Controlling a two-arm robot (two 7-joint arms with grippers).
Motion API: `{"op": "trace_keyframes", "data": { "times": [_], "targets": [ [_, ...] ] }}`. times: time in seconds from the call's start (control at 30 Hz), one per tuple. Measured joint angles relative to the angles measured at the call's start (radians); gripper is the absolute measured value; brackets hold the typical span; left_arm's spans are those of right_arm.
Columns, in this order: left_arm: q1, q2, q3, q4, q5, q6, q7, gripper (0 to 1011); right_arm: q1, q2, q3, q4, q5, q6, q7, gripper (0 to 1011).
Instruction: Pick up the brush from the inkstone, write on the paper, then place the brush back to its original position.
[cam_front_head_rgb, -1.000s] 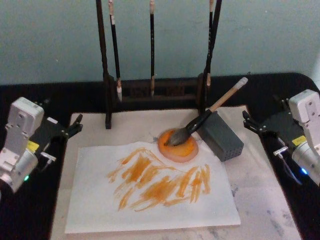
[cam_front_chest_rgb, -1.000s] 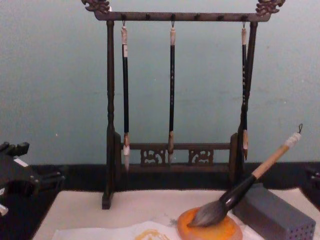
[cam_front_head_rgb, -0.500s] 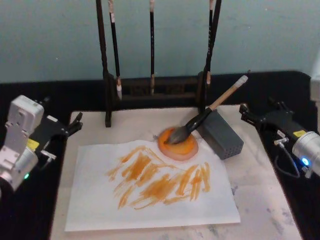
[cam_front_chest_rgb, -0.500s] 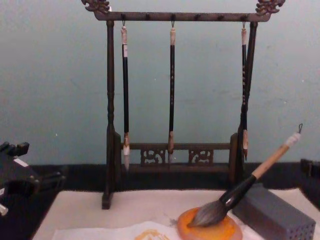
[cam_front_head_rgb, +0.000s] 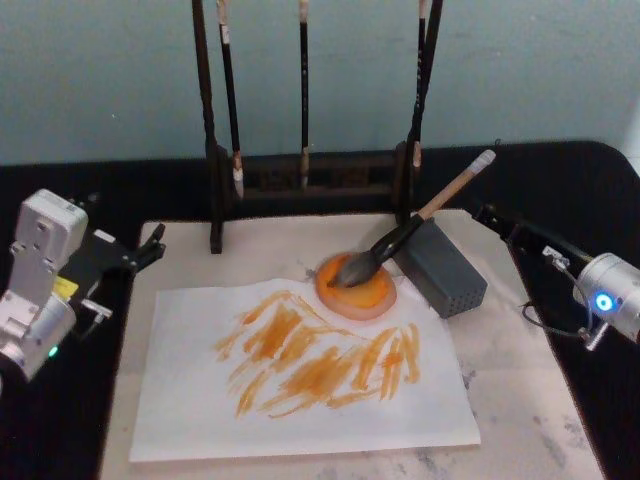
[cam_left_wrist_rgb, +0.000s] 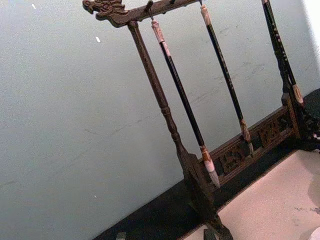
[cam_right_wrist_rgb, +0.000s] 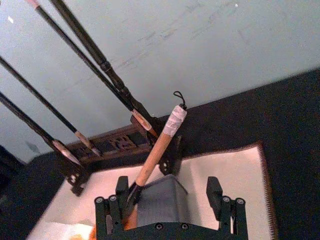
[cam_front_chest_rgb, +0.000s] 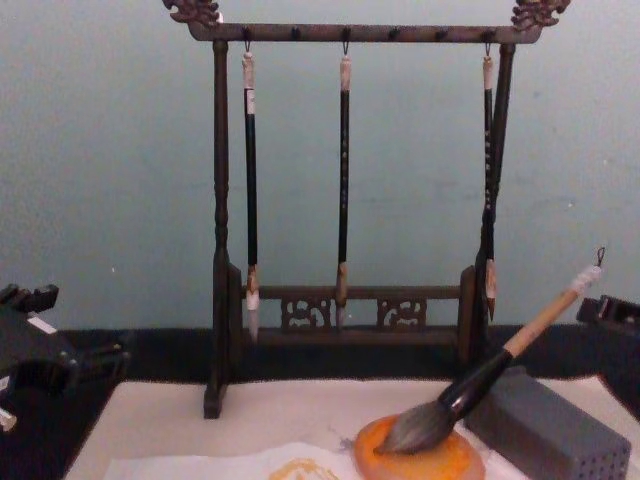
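Observation:
The brush (cam_front_head_rgb: 412, 228) lies with its grey tuft on the round orange inkstone (cam_front_head_rgb: 368, 298) and its neck propped on a grey block; the tan handle slants up to the back right. From the chest view the brush (cam_front_chest_rgb: 492, 372) leans the same way over the inkstone (cam_front_chest_rgb: 445, 465). The white paper (cam_front_head_rgb: 300, 410) carries several orange strokes. My right gripper (cam_front_head_rgb: 489, 216) is open, a short way right of the handle's white cap. In the right wrist view the brush (cam_right_wrist_rgb: 157, 150) stands ahead between the spread fingers. My left gripper (cam_front_head_rgb: 152, 247) is open at the mat's left edge.
A dark wooden stand (cam_front_head_rgb: 300, 175) with three thin hanging brushes rises behind the inkstone. The grey block (cam_front_head_rgb: 445, 270) sits just right of the inkstone. The beige mat (cam_front_head_rgb: 525, 400) lies under everything on a black table.
My right arm has swung down and turned, bringing its gripper forward and inward toward the brush handle's end. The brush, inkstone, paper and left arm have not moved.

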Motion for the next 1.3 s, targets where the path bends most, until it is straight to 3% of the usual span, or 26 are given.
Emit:
{"op": "trace_keyframes", "data": {
  "times": [0.23, 0.53, 0.83, 1.3],
  "targets": [
    [0.0, 0.0, 0.0, 0.0, 0.0, 0.0, 0.0, 1001, 0.032, -0.035, 0.006, 0.039, 0.067, 0.03, -0.015, 1000],
    [0.0, 0.0, 0.0, 0.0, 0.0, 0.0, 0.0, 1001, 0.119, -0.088, 0.001, 0.154, 0.139, 0.032, -0.01, 1000],
    [0.0, 0.0, 0.0, 0.0, 0.0, 0.0, 0.0, 1001, 0.187, -0.11, -0.018, 0.251, 0.171, 0.015, 0.011, 1000],
    [0.0, 0.0, 0.0, 0.0, 0.0, 0.0, 0.0, 1001, 0.234, -0.112, -0.067, 0.319, 0.184, 0.002, 0.026, 1000]
  ]
}}
